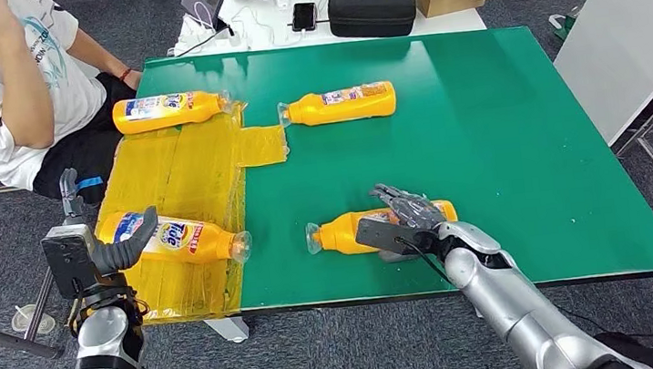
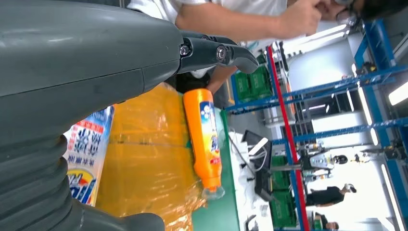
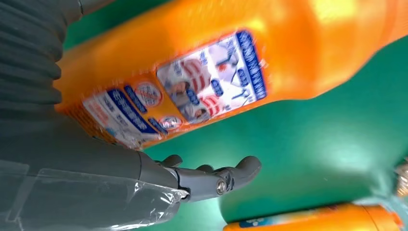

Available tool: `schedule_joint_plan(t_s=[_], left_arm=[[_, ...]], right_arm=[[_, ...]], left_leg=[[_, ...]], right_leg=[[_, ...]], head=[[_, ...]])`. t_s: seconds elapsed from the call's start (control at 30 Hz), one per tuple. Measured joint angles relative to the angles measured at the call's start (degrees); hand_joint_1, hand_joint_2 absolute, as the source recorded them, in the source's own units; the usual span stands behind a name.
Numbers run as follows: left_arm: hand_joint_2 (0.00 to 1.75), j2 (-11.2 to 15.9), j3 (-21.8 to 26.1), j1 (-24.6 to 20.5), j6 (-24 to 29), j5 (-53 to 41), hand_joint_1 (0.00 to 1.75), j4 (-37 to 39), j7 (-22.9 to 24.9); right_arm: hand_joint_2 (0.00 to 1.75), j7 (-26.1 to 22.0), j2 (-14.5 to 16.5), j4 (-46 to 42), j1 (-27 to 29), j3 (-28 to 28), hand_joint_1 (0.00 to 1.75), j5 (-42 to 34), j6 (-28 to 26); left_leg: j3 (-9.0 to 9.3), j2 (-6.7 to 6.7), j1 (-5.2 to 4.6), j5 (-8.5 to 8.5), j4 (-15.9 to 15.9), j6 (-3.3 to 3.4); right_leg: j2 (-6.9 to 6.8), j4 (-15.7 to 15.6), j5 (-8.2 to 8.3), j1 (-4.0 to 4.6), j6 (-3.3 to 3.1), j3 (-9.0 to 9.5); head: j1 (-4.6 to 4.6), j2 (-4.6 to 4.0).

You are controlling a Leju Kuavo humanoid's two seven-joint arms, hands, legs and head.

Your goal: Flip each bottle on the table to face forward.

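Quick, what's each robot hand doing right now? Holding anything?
Left hand: open, empty, hovering by the Tide bottle.
Right hand: on the near orange bottle; open, not gripping it.

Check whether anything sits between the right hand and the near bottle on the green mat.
Nothing visible does: the right hand is already over the near orange bottle, with bare green mat around it. Contact itself is unclear.
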Motion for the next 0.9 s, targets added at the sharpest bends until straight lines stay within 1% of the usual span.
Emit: schedule_joint_plan(t_s=[0.17, 0.27, 0.3, 0.33, 0.4, 0.43, 0.47, 0.5, 0.67, 0.77, 0.83, 0.9], left_arm=[[1.75, -0.5, 0.0, -0.9, -0.5, 0.0, 0.00, 2.0, 0.0], [1.75, -0.8, 0.0, -1.1, -0.8, 0.0, 0.00, 3.0, 0.0], [1.75, -0.8, 0.0, -1.2, -0.8, 0.0, 0.00, 3.2, 0.0], [1.75, -0.9, 0.0, -1.3, -0.8, 0.0, 0.00, 3.4, 0.0], [1.75, -0.9, 0.0, -1.4, -0.8, 0.0, 0.00, 3.8, 0.0], [1.75, -1.0, 0.0, -1.4, -0.9, 0.1, 0.00, 3.9, 0.0], [1.75, -1.0, 0.0, -1.5, -0.9, 0.1, 0.00, 4.1, 0.0], [1.75, -1.0, 0.0, -1.5, -1.0, 0.1, 0.00, 4.3, 0.0], [1.75, -1.2, 0.0, -1.9, -1.3, 0.1, 0.00, 5.2, 0.0], [1.75, -1.4, 0.0, -2.1, -1.5, 0.1, 0.00, 5.6, 0.0], [1.75, -1.5, 0.0, -2.1, -1.8, 0.1, 0.00, 5.9, 0.0], [1.75, -1.6, 0.0, -2.1, -2.1, 0.1, 0.00, 6.0, 0.0]], right_arm=[[1.75, 1.1, -0.4, 5.4, -4.4, 2.9, 0.00, 2.0, 3.2], [1.75, 1.3, -0.4, 7.8, -6.2, 4.2, 0.00, 2.3, 4.0], [1.75, 1.3, -0.4, 8.3, -6.5, 4.6, 0.14, 2.3, 4.1], [1.75, 1.3, -0.4, 8.8, -6.9, 4.8, 0.48, 2.4, 4.1], [1.75, 1.4, -0.4, 9.5, -7.3, 5.3, 1.31, 2.4, 4.2], [1.75, 1.4, -0.4, 9.8, -7.5, 5.5, 1.61, 2.5, 4.3], [1.75, 1.4, -0.4, 10.0, -7.7, 5.7, 1.71, 2.6, 4.5], [1.75, 1.3, -0.4, 10.3, -7.9, 6.0, 1.75, 2.8, 4.6], [1.75, 0.6, -0.4, 11.5, -8.6, 7.5, 1.75, 2.9, 5.3], [1.75, -0.8, -0.4, 11.8, -8.8, 8.0, 1.75, 2.0, 4.9], [1.75, -2.7, -0.4, 11.8, -8.4, 8.0, 1.75, -0.1, 3.3], [1.75, -5.5, -0.5, 10.5, -6.8, 7.2, 1.75, -3.6, -0.8]], left_leg=[[0.06, 0.00, 0.00, 0.02, 0.0, 0.02], [0.07, -0.01, 0.00, 0.04, 0.0, 0.04], [0.07, -0.01, 0.00, 0.04, 0.0, 0.05], [0.08, -0.01, 0.00, 0.04, 0.0, 0.05], [0.08, -0.01, 0.00, 0.04, 0.0, 0.05], [0.08, 0.00, 0.00, 0.04, 0.0, 0.04], [0.08, 0.00, 0.00, 0.04, 0.0, 0.04], [0.09, 0.00, 0.00, 0.04, 0.0, 0.04], [0.16, 0.00, 0.00, 0.04, 0.0, 0.04], [0.22, 0.00, 0.00, 0.03, 0.0, 0.04], [0.24, 0.00, 0.00, 0.03, 0.0, 0.04], [0.25, 0.00, 0.01, 0.02, 0.0, 0.03]], right_leg=[[0.00, 0.0, 0.02, 0.00, 0.03, 0.05], [0.00, 0.0, 0.03, 0.00, 0.03, 0.07], [0.00, 0.0, 0.03, 0.00, 0.03, 0.08], [0.00, 0.0, 0.03, 0.00, 0.03, 0.08], [0.00, 0.0, 0.03, 0.00, 0.03, 0.08], [0.00, 0.0, 0.03, 0.00, 0.03, 0.08], [0.00, 0.0, 0.03, 0.00, 0.03, 0.09], [0.00, 0.0, 0.03, 0.00, 0.03, 0.09], [0.00, 0.0, 0.02, 0.00, 0.03, 0.15], [0.00, 0.0, 0.02, 0.00, 0.03, 0.20], [0.00, 0.0, 0.02, 0.00, 0.03, 0.23], [0.00, 0.0, 0.02, 0.02, 0.03, 0.26]], head=[[0.00, 0.00], [0.00, 0.00], [0.01, 0.00], [0.00, 0.00], [0.00, 0.00], [-0.01, 0.01], [-0.01, 0.01], [-0.01, 0.01], [0.01, 0.00], [0.01, 0.01], [-0.01, 0.01], [0.00, 0.00]])
